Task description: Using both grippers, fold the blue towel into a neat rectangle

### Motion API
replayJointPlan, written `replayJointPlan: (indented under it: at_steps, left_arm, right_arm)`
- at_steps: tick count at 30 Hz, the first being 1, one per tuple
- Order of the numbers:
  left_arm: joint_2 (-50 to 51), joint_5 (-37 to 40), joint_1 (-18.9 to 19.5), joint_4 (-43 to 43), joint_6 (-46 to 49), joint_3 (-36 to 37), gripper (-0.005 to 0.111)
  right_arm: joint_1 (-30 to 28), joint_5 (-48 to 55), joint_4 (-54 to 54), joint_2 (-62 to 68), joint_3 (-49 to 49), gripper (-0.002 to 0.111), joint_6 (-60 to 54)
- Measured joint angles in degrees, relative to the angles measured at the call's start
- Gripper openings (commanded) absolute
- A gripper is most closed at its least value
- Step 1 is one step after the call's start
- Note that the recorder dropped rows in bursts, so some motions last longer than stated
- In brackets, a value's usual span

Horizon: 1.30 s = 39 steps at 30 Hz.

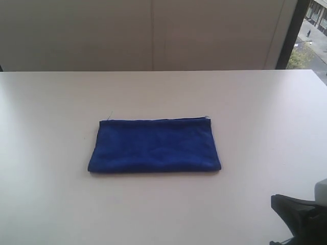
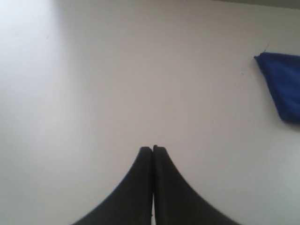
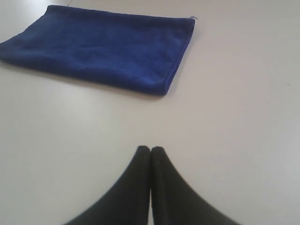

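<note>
- No text, brand, number or sign can be read in any view.
- The small white tag (image 1: 207, 117) at a corner of the deep-blue rectangular microfibre towel (image 1: 155, 146) is too small to read.

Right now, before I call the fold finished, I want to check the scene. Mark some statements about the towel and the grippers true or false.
1. The towel lies flat on the table as a rectangle. True.
2. The left gripper is clamped on a towel corner. False: it is shut on nothing, over bare table, apart from the towel.
3. The right gripper is shut. True.
4. The right gripper touches the towel. False: bare table lies between them.
</note>
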Motion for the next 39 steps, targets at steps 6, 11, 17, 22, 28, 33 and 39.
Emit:
replayJointPlan:
  at_steps: [6, 11, 17, 22, 28, 33, 39]
  left_arm:
    - [0.0, 0.1, 0.0, -7.7, 17.4, 0.0, 0.000]
    - [0.0, 0.0, 0.0, -8.5, 18.2, 0.0, 0.000]
    - [0.0, 0.0, 0.0, -8.5, 18.3, 0.0, 0.000]
    - [0.0, 0.0, 0.0, -8.5, 18.3, 0.0, 0.000]
    - [0.0, 0.0, 0.0, -8.5, 18.3, 0.0, 0.000]
    - [0.0, 0.0, 0.0, -8.5, 18.3, 0.0, 0.000]
    - [0.0, 0.0, 0.0, -8.5, 18.3, 0.0, 0.000]
  right_arm:
    - [0.0, 0.0, 0.0, 0.0, 0.0, 0.000, 0.0]
    - [0.0, 0.0, 0.0, 0.0, 0.0, 0.000, 0.0]
    - [0.0, 0.0, 0.0, 0.0, 0.0, 0.000, 0.0]
    - [0.0, 0.0, 0.0, 0.0, 0.0, 0.000, 0.0]
    - [-0.1, 1.1, 0.0, -4.5, 0.0, 0.000, 0.0]
    - [-2.3, 5.4, 0.0, -18.7, 0.0, 0.000, 0.0]
    - [-12.8, 9.9, 0.0, -37.5, 0.0, 0.000, 0.0]
